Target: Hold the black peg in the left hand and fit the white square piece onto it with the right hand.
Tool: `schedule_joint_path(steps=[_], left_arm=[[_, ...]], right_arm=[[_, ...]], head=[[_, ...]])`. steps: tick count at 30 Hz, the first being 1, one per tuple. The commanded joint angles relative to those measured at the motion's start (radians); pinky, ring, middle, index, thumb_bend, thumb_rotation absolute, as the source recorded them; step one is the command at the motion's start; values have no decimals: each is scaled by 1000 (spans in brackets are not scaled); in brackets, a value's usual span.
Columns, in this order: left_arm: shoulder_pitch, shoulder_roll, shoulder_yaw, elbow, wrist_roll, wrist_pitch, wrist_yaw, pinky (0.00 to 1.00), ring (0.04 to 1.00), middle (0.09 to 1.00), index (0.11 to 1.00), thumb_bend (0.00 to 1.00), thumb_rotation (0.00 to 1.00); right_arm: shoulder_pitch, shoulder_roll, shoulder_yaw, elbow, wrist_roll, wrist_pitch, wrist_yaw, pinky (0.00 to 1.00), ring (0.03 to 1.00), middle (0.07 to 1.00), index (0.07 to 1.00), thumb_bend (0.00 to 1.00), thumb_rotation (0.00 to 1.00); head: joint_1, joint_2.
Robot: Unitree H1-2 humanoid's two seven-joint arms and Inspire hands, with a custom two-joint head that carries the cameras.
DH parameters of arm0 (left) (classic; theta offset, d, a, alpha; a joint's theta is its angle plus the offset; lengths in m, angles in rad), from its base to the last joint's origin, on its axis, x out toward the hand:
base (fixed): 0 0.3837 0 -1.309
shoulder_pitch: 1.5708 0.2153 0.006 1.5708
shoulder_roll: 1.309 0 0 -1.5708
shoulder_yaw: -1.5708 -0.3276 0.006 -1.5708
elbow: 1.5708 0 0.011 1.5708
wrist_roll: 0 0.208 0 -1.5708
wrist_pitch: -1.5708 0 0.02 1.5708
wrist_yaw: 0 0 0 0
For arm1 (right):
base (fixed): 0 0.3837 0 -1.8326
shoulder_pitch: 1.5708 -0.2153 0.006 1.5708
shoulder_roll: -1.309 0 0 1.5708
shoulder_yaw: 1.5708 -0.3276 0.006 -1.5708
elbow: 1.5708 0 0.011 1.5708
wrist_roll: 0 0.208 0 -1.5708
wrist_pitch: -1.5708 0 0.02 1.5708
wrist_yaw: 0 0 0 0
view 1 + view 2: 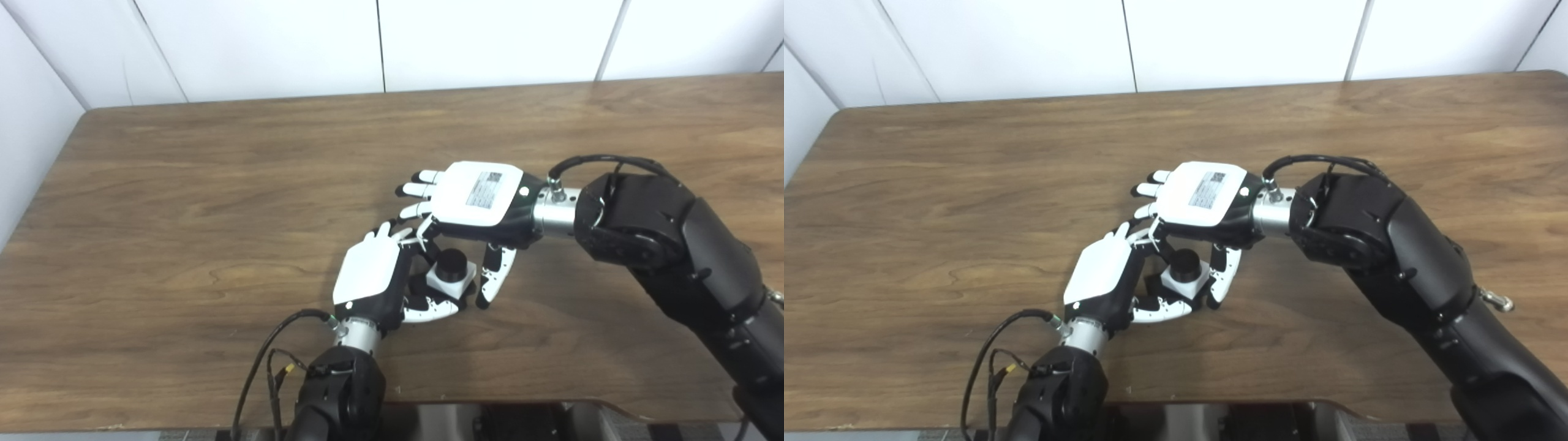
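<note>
Left hand grasps peg, square seated; right hand released above. Your withdrawal may snag it.

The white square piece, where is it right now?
The white square piece sits around the black peg, low centre, between the left hand and right hand.

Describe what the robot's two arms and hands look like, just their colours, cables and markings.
Both arms are black, jointed shells ending in silver wrist collars. Each hand, left hand and right hand, has a white back plate, a black body and white-and-black fingers. The right hand's plate carries a grey printed label. Black cables loop at each wrist; the left also shows a yellow connector.
</note>
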Motion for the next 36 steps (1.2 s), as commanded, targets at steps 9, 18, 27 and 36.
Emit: schedule_joint_path(steps=[9, 18, 27, 36], left_arm=[[10, -9, -7, 9, 57, 13, -54, 998, 1000, 904, 729, 838, 438], [20, -21, 13, -10, 99, 14, -104, 1000, 1000, 923, 774, 861, 414], [19, -21, 28, -33, 177, 13, -164, 1000, 1000, 921, 800, 885, 418], [24, -53, 71, -90, 208, 12, -269, 1000, 1000, 942, 820, 905, 413]], right_arm=[[-52, -12, -31, 0, 10, 7, -20, 1000, 1000, 904, 597, 975, 416], [-53, -11, -49, 0, 19, 21, -15, 1000, 1000, 902, 600, 976, 409], [-53, -7, -68, 4, 23, 19, -27, 1000, 1000, 896, 604, 979, 402], [-53, -8, -85, 11, 21, 15, -40, 1000, 1000, 897, 609, 989, 407]], head=[[4, 2], [11, 1], [13, -2], [15, -5]])
